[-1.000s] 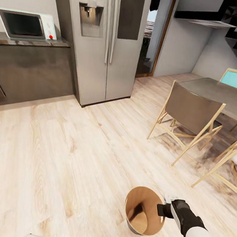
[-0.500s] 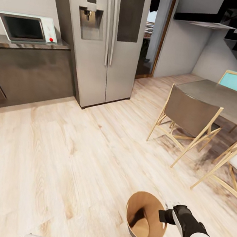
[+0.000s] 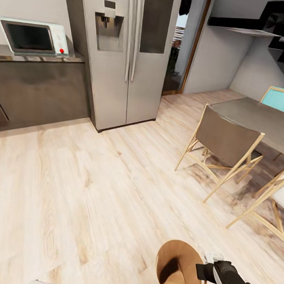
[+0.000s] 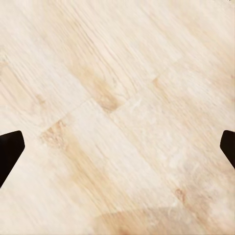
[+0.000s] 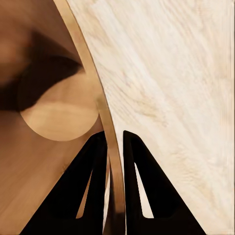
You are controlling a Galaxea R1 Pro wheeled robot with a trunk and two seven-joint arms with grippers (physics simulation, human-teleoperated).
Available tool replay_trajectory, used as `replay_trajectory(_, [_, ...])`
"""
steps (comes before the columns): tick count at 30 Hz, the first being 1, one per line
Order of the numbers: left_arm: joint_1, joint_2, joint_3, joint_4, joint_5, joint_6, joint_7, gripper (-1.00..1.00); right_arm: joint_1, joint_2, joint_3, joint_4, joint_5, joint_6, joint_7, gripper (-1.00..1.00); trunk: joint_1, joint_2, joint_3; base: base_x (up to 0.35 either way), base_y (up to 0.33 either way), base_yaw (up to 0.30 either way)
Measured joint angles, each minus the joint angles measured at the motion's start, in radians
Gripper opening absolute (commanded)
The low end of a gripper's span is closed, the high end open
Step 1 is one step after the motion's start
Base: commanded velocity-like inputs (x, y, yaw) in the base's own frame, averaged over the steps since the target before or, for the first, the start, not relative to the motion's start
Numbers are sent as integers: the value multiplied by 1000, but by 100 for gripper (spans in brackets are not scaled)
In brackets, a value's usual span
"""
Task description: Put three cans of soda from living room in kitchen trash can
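R gripper (image 5: pixel 113 147) jaws pinch tash can (image 3: pixel 181 271) rim; L gripper (image 4: pixel 117 147) jaws spread.

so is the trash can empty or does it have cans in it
Empty: the trash can held by the right gripper shows only its bare brown bottom.

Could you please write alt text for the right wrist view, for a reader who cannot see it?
The right gripper pinches the thin rim of the trash can, one dark finger inside and one outside. The can's brown interior and round bottom look empty, and light wood floor lies beyond the rim.
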Motion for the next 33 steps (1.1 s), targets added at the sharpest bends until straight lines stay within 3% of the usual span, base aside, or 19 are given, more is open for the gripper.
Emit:
replay_trajectory(6, [0, 0, 0, 1, 0, 0, 0, 100, 10, -40, -1, -2, -3, -57, 57, -100, -23, 42, 19, 0, 0, 0])
replay_trajectory(8, [0, 0, 0, 1, 0, 0, 0, 100, 12, -73, -1, -1, -10, -67, 113, -100, -31, 56, 25, 0, 0, 0])
replay_trajectory(10, [0, 0, 0, 2, 0, 0, 0, 100, 15, -89, 0, -1, 0, -73, 132, -100, -38, 70, 31, 0, 0, 0])
replay_trajectory(13, [0, 0, 1, 10, 0, -1, 0, 100, 35, -101, 0, -1, 0, -90, 144, -100, -50, 91, 41, 0, 0, 0])
replay_trajectory(14, [-3, 0, 1, 22, 0, -1, 0, 100, 57, -105, -2, -2, -2, -138, 152, -100, -54, 98, 44, 0, 0, 0])
replay_trajectory(33, [-19, 0, 0, 41, 0, -2, 1, 100, 88, -101, -2, 3, -10, -168, 167, -100, -126, 231, 86, 0, 0, 0])
